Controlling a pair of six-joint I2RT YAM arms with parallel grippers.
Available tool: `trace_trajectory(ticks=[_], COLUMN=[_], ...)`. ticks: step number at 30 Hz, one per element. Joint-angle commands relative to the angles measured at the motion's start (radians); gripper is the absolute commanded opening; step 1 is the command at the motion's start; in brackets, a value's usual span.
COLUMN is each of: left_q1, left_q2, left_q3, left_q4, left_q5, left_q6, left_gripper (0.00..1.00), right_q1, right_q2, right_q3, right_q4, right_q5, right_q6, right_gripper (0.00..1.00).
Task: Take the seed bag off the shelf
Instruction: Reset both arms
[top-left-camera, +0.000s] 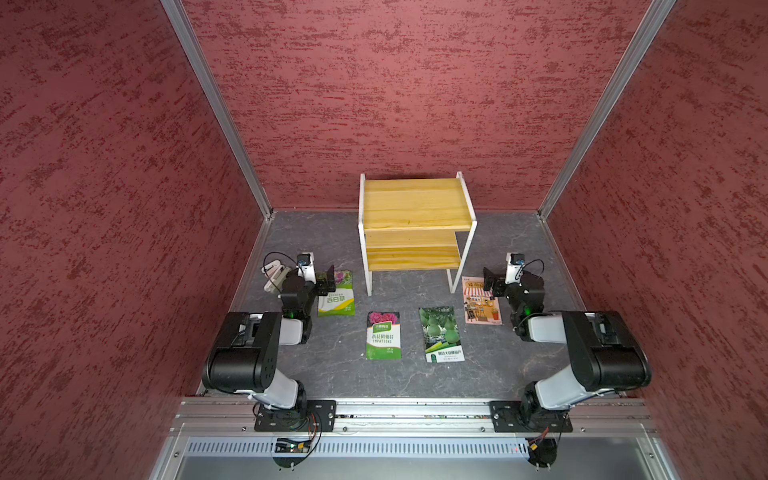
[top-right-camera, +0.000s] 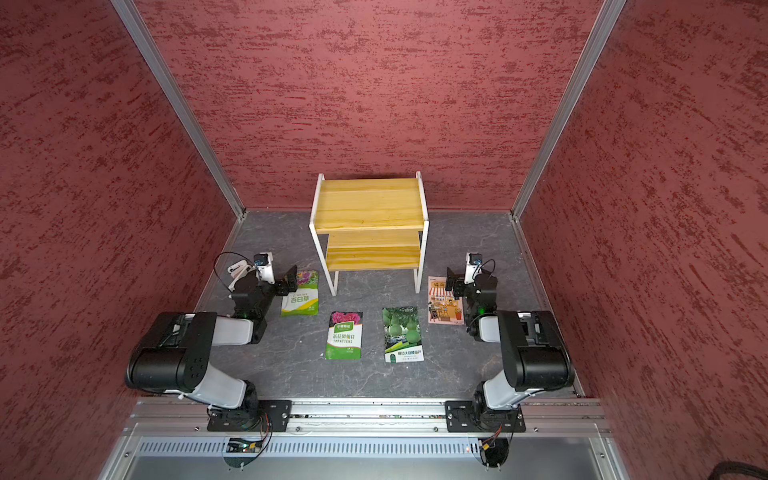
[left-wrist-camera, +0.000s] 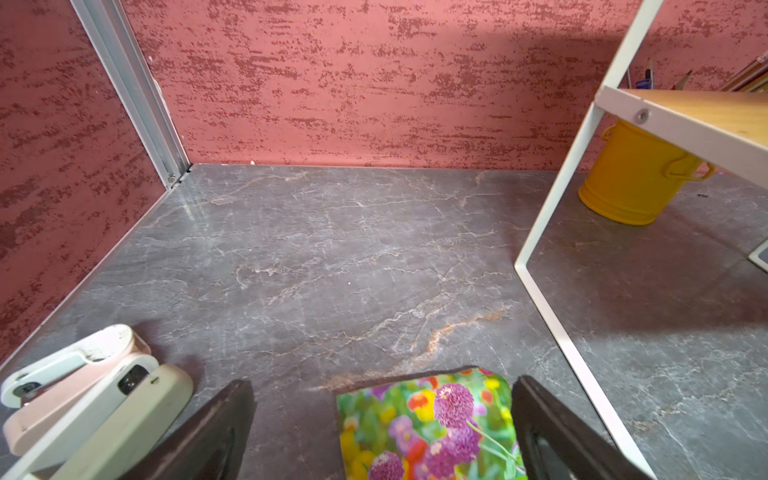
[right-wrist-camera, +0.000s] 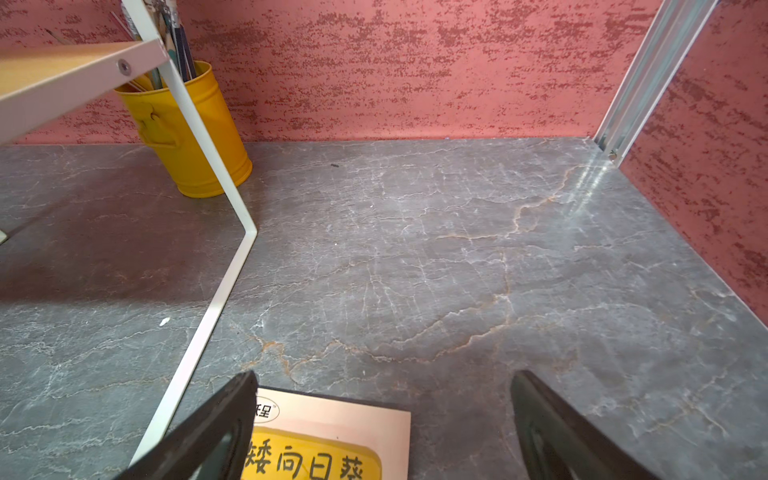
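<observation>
The shelf (top-left-camera: 413, 208) (top-right-camera: 370, 203) stands at the back of the table, and both of its wooden boards show bare in both top views. Several seed bags lie flat on the table in front of it. A green flower seed bag (top-left-camera: 337, 297) (left-wrist-camera: 428, 424) lies just under my left gripper (top-left-camera: 326, 284) (left-wrist-camera: 382, 382), which is open and holds nothing. A pink seed bag (top-left-camera: 482, 301) (right-wrist-camera: 332, 436) lies beside and partly under my right gripper (top-left-camera: 490, 280) (right-wrist-camera: 384, 375), also open with nothing held. Two more seed bags (top-left-camera: 383, 336) (top-left-camera: 441, 334) lie between the arms.
A yellow pen pot (left-wrist-camera: 631, 183) (right-wrist-camera: 187, 124) stands on the table under the shelf at the back. Two staplers (top-left-camera: 274, 274) (left-wrist-camera: 83, 399) lie left of the left gripper. Red walls close in the back and both sides.
</observation>
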Motion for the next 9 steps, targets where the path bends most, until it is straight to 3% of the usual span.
trace_trajectory(ticks=[1, 9], left_q1=[0.004, 0.005], left_q2=[-0.002, -0.003], left_q3=[0.014, 0.015], left_q4=[-0.010, -0.009], left_q5=[0.009, 0.009], left_q6=[0.001, 0.001], left_gripper=[1.00, 1.00], right_q1=[0.006, 0.003], right_q2=[-0.009, -0.007], right_q3=[0.000, 0.003], right_q4=[0.039, 0.036], right_q5=[-0.006, -0.008], right_q6=[-0.012, -0.010], right_gripper=[0.99, 0.99])
